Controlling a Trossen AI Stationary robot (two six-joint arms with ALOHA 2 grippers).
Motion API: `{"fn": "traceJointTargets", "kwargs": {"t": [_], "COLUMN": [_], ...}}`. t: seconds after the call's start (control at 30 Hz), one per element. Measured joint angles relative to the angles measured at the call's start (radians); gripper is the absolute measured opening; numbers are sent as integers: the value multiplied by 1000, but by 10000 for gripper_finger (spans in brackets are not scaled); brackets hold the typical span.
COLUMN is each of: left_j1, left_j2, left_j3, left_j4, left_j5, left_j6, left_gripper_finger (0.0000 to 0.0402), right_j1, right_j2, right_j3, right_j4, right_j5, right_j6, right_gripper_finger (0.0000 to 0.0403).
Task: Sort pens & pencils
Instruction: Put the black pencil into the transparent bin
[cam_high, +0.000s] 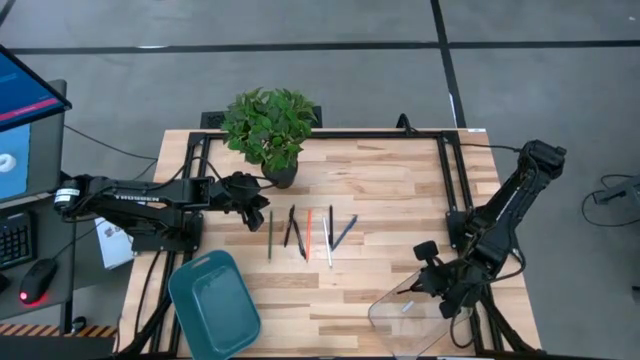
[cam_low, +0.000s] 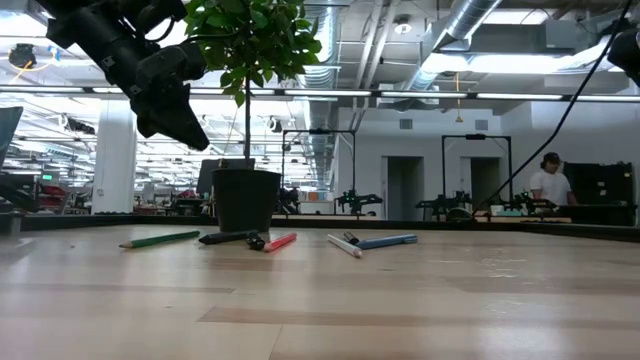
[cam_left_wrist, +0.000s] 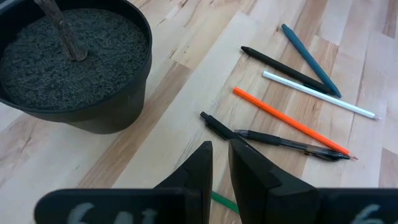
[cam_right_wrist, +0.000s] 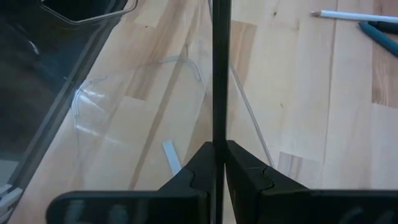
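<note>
Closest to the high camera, at the table's (cam_high: 400, 170) front edge, a teal tray (cam_high: 213, 305) is seen on the left corner and a clear container (cam_high: 415, 318) on the right corner. Over that clear container the right gripper (cam_right_wrist: 218, 163) is held, its jaws pinched shut on a thin black pen (cam_right_wrist: 218, 68) that juts out to the left from between them. Across the table, the left gripper (cam_left_wrist: 219, 163) is poised just beside the potted plant (cam_high: 268, 128), jaws nearly closed with a narrow gap and nothing between them. The pens & pencils (cam_high: 308, 232) are spread in a loose row at mid-table: a green pencil (cam_high: 269, 235) nearest the left gripper, then two black pens (cam_high: 293, 228) touching at one end, an orange one (cam_high: 308, 230), a white one (cam_high: 327, 242), and a black and a blue one (cam_high: 343, 233) at the right end. Bare wood is left between the row and both front containers, and wide open board between the row and the right arm.
</note>
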Motion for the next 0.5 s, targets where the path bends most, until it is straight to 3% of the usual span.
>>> {"fn": "traceJointTargets", "kwargs": {"t": [0.5], "left_j1": [0], "left_j2": [0], "left_j3": [0], "left_j4": [0], "left_j5": [0], "left_j6": [0], "left_gripper_finger": [43], "right_j1": [-1], "right_j2": [0], "right_j3": [0], "right_j4": [0], "right_j5": [39], "right_j6": [35], "right_gripper_finger": [58]}}
